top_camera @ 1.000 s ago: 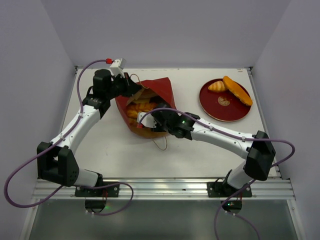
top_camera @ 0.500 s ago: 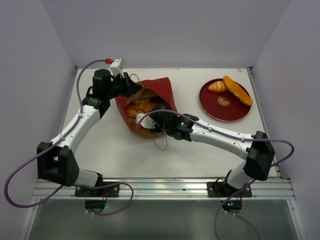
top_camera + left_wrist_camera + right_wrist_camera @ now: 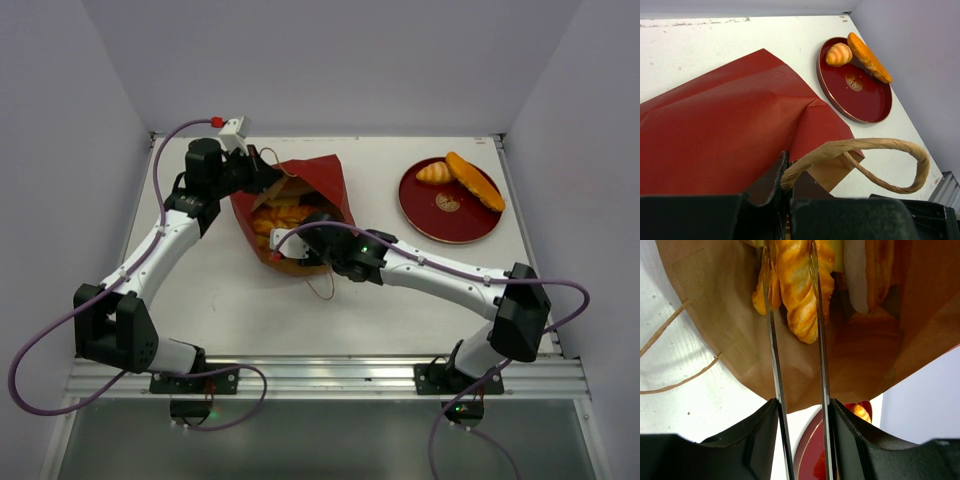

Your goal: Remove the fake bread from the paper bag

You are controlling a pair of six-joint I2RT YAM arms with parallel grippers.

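Note:
The red paper bag (image 3: 318, 185) lies on its side with its brown mouth toward the arms. My left gripper (image 3: 262, 178) is shut on the bag's rim at the root of a looped handle (image 3: 865, 146), and the bag's red side (image 3: 725, 130) fills the left wrist view. My right gripper (image 3: 300, 243) is open inside the mouth. Its thin fingers (image 3: 771, 340) straddle a braided golden loaf (image 3: 799, 290). More fake bread (image 3: 272, 218) lies deeper in, with a pale piece (image 3: 856, 275) beside the loaf. Whether the fingers touch the loaf I cannot tell.
A round dark-red plate (image 3: 450, 212) stands at the back right with a croissant (image 3: 433, 172) and a long loaf (image 3: 475, 180) on it; it also shows in the left wrist view (image 3: 860, 100). The bag's second handle (image 3: 322, 285) trails on the table. Walls close the table on three sides.
My right gripper has slid a little left and further into the bag's mouth. The left arm and the bag have kept still.

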